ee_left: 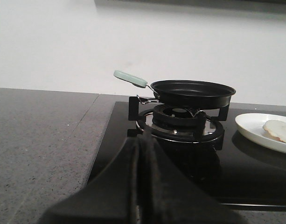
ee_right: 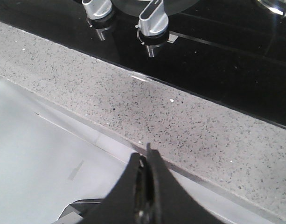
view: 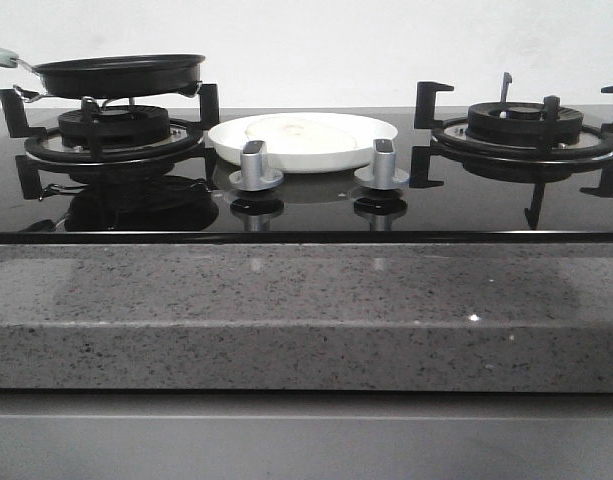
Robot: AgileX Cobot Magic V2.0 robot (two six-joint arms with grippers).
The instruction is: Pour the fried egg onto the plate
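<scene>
Left end effector (ee_left: 142,154) closed, empty, right end effector (ee_right: 146,161) closed, empty, fried egg (view: 301,132) on plate (view: 226,143)

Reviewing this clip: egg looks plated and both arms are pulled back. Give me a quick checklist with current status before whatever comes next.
1. Fried egg lies on the plate: ok, seen in the front and left wrist views.
2. Plate sits flat on the cooktop between the burners, behind the two knobs: ok.
3. Frying pan rests on the left burner, empty: ok for resting; its whole inside, cannot tell.
4. Left gripper shut, holding nothing, clear of the pan: ok.
5. Right gripper shut, empty, above the counter edge: ok.
6. Burner flames off: none visible.
</scene>
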